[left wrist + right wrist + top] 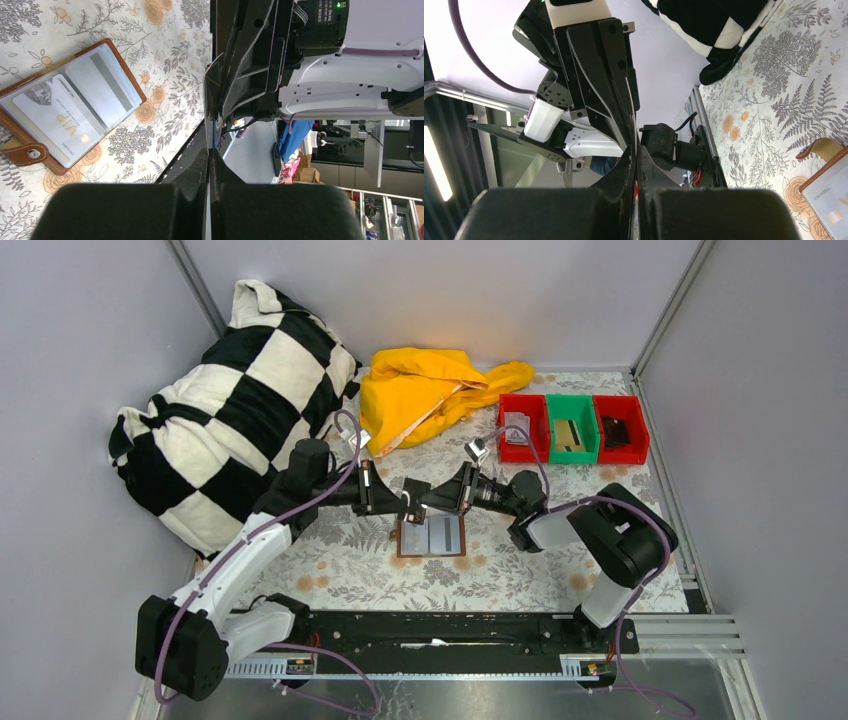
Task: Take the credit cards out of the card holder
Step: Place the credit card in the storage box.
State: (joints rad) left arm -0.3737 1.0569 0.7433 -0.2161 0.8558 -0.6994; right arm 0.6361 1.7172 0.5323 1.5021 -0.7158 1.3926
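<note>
The card holder [432, 537] lay open and flat on the flowered surface [340, 575], clear sleeves upward; a white card [55, 117] sat in one sleeve and a striped card [107, 85] in the sleeve beside it. Above the card holder's far edge the two arms met tip to tip; the left pincer [209, 155] was clenched, and the right pincer [635, 155] likewise; a thin card [212, 95] appeared nipped between both, its dark face showing from above. Such cards were probably light, stiff and slick; a hold well onto the flat faces near a short edge seemed safest; the sleeves might cling, so the card holder could lift along.
</note>
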